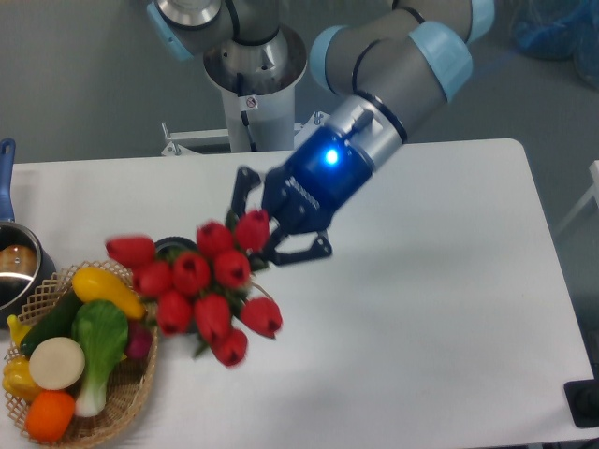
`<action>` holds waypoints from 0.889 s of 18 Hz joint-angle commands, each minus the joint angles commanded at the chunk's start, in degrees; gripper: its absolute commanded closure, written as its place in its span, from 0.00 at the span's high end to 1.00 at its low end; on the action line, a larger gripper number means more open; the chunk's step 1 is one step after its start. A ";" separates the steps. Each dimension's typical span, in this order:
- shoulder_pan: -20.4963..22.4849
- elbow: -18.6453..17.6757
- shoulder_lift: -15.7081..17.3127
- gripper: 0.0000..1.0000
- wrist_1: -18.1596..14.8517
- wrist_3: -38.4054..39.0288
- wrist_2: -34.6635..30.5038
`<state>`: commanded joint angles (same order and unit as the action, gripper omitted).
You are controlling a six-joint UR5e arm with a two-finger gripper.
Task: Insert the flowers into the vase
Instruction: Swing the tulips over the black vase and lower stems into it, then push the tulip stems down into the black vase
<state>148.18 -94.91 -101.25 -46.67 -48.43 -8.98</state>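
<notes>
Basket (131, 398) w/ toy veg in front; we see gripper (267, 234) clamped on flowers (201, 290), tilted over vase (173, 246), approx. halfway; stems not yet in.

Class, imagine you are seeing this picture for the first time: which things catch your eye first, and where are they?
The red flowers stand out first, bunched left of centre above the white table, with the gripper at their upper right. It has a glowing blue light. At the lower left, a wicker basket holds bright toy vegetables.
</notes>
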 joint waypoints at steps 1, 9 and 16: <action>0.00 -1.14 0.53 0.00 0.00 -0.17 1.06; -1.14 -7.13 2.11 0.00 0.00 -5.80 5.20; -1.76 -11.96 2.82 0.00 -0.09 -13.18 5.02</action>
<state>146.43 -106.87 -98.44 -46.76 -61.61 -3.95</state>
